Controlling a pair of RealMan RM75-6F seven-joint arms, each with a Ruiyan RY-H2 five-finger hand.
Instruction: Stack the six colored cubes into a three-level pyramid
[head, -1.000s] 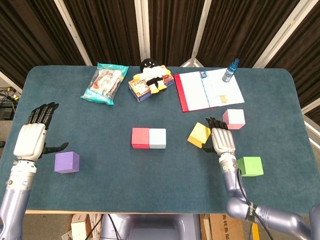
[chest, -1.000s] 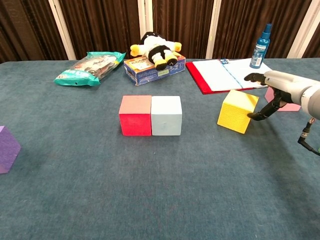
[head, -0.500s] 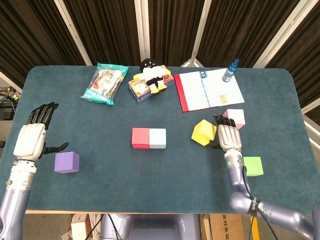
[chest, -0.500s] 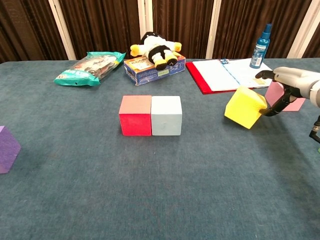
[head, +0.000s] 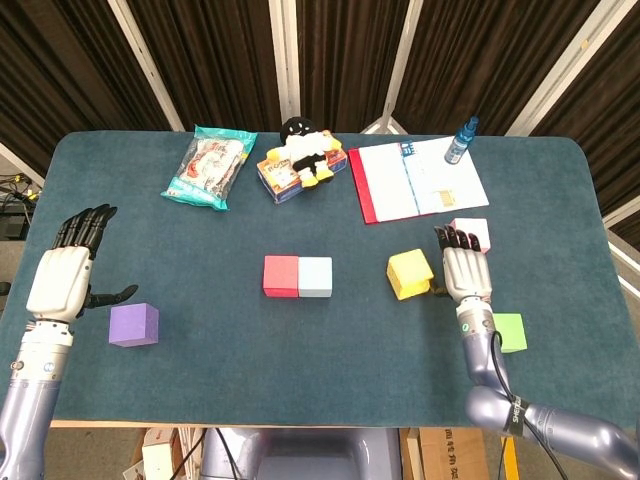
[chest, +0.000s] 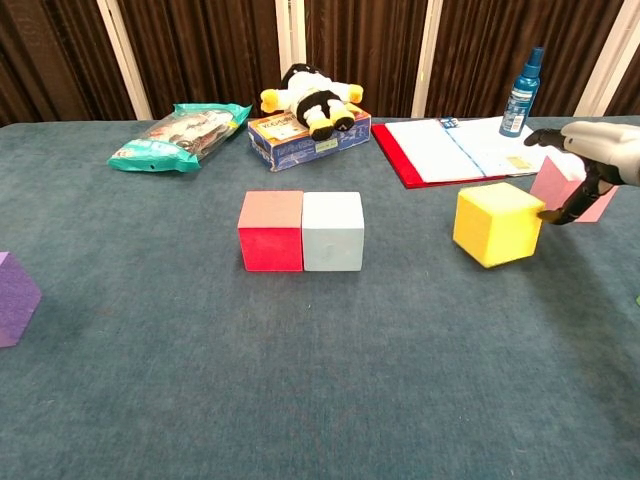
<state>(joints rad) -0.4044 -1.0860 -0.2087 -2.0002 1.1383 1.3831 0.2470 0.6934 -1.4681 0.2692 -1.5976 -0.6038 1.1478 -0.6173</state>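
Note:
A red cube (head: 281, 276) and a light blue cube (head: 315, 277) sit side by side, touching, at mid-table; the chest view shows the red cube (chest: 271, 231) and the light blue cube (chest: 333, 231) too. The yellow cube (head: 410, 274) (chest: 497, 223) lies on the cloth to their right. My right hand (head: 465, 272) (chest: 590, 150) hangs just right of it, fingers spread and holding nothing, its thumb near the cube's side. The pink cube (head: 472, 228) (chest: 552, 186) is partly hidden behind that hand. The green cube (head: 510, 332) lies near the hand's wrist. My left hand (head: 62, 275) hovers open, up and left of the purple cube (head: 134, 324) (chest: 12, 298).
Along the far side lie a snack bag (head: 208, 165), a plush toy on a small box (head: 298, 160), an open red binder (head: 415, 180) and a blue spray bottle (head: 461, 140). The teal cloth (head: 300, 370) covers the table to its edges.
The yellow cube, tipped up on an edge earlier, has come down flat slightly further right. My right hand has drifted right, towards the pink cube. The left arm has stayed still.

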